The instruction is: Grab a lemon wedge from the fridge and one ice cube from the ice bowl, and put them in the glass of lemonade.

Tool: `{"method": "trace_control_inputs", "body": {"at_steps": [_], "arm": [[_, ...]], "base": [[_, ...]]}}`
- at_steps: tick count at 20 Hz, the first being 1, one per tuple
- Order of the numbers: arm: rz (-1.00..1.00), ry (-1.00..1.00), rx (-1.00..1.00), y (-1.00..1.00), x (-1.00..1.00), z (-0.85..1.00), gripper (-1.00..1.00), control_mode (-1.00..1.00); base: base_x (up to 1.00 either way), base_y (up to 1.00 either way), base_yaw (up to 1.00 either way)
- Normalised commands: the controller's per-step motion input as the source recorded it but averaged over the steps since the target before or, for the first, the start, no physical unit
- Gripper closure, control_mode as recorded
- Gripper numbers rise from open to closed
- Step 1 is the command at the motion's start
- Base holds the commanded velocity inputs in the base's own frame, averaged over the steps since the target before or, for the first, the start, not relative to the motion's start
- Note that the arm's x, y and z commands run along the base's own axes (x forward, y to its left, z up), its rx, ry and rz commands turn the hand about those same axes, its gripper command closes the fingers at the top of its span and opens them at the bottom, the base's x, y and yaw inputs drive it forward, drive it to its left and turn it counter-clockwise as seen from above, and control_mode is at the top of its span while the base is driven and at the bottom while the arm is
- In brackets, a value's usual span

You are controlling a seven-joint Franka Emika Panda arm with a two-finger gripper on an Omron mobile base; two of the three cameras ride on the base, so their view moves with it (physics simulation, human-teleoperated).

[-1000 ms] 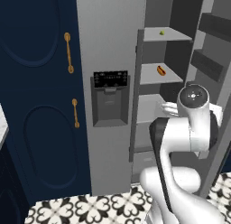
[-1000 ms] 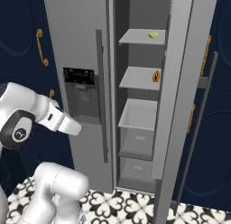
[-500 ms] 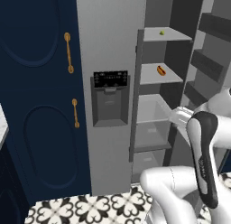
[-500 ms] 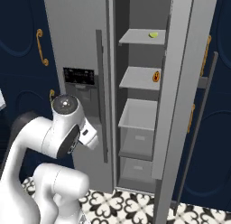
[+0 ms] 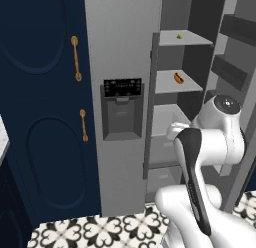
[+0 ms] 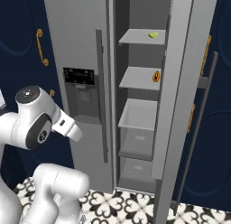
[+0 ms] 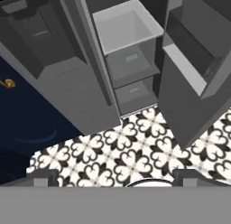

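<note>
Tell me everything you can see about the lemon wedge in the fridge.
The lemon wedge is a tiny yellow-green piece lying on the top shelf of the open fridge, toward the shelf's right side in the right base view. It rests on the shelf's flat grey surface, alone, touching nothing else. The hot dog sits one shelf below. It is too small to tell its peel from its flesh.
</note>
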Motion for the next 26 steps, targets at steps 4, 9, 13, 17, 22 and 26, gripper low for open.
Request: {"method": "trace_control_inputs", "body": {"at_steps": [4,9,13,17,22,26], "arm": [[0.0,0.0,-0.02,-0.16,0.0,0.04,-1.0,-1.0],[0.05,0.0,0.0,-0.04,0.0,0.0,-1.0,-1.0],[0.0,0.0,0.0,0.0,0.0,0.0,-1.0,-1.0],[0.0,0.0,0.0,0.0,0.0,0.0,-1.0,-1.0],[0.0,0.0,0.0,0.0,0.0,0.0,-1.0,1.0],[0.0,0.0,0.0,0.0,0.0,0.0,-1.0,1.0]], "base": [[0.0,0.0,0.0],[0.0,0.0,0.0],[0.0,0.0,0.0],[0.0,0.0,0.0],[0.0,-0.11,-0.04],[0.13,-0.36,-0.12]]}}
